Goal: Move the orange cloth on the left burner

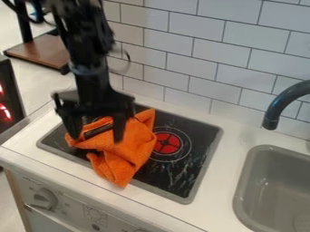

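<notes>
- Orange cloth [130, 147]: crumpled, on the left part of the black cooktop [203, 131]; folds raised at its far right corner, a pointed end extending over the near rim towards the countertop [224, 199].
- Cloth and burner: right edge of the cloth lies beside the red-centred burner [168, 143], overlapping the left side of its outer ring; the red centre remains largely exposed. A dark part of the gripper appears in front of the cloth's left side.
- Gripper [97, 134]: above the left part of the cooktop, pointing down over the cloth; its two fingers stand wide apart, one at the cloth's left side, the other in front of its middle. Whether the fingertips touch the fabric cannot be told.
- Robot arm [88, 59]: black, entering from the top edge at left and descending to the gripper.
- Right side: grey sink [247, 183] set into the pale countertop, with a dark curved faucet [279, 102] above its far part.
- Far side: white tiled wall [196, 50], with dark joints, behind the countertop.
- Near side: control knob [45, 198] on the front panel [75, 213], below the cooktop at left.
- Far left: brown wooden shelf [39, 55], beyond the countertop.
</notes>
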